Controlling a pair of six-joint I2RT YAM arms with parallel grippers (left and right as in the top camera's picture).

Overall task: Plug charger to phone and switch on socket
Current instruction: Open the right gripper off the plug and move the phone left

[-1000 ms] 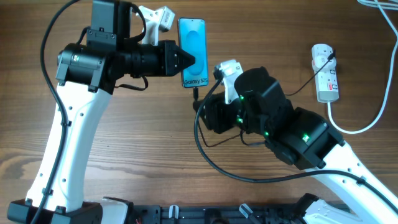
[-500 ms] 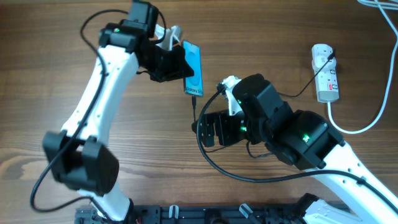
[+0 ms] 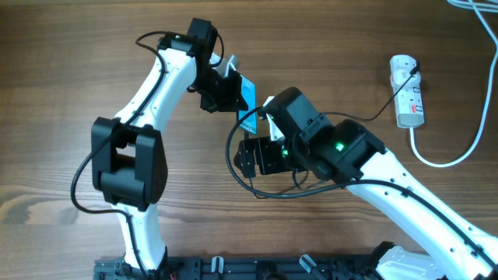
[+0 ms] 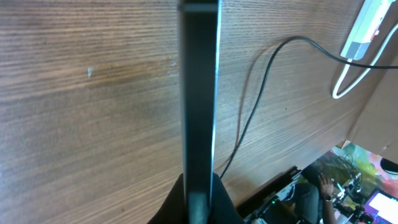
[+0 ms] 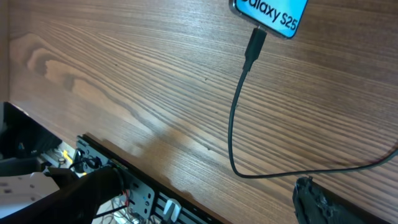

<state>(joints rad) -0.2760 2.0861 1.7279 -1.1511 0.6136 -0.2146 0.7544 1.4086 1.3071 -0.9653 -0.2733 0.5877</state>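
The phone, cyan-screened, is tilted on edge and gripped by my left gripper. In the left wrist view it shows edge-on as a dark slab, with the gripper shut on its near end. In the right wrist view the "Galaxy S25" end is at the top, and the charger's black connector meets its edge. The black cable curves down and away to the right. My right gripper is open and empty, below the phone. The white socket lies at the far right.
The socket's thick white lead loops at the right edge. Another white cable crosses the top right corner. The black cable runs from the socket under my right arm. The table's front rail is well below my right gripper.
My left arm has swung round and tipped the phone up on edge, lowering it. My right gripper has moved down, below the phone.
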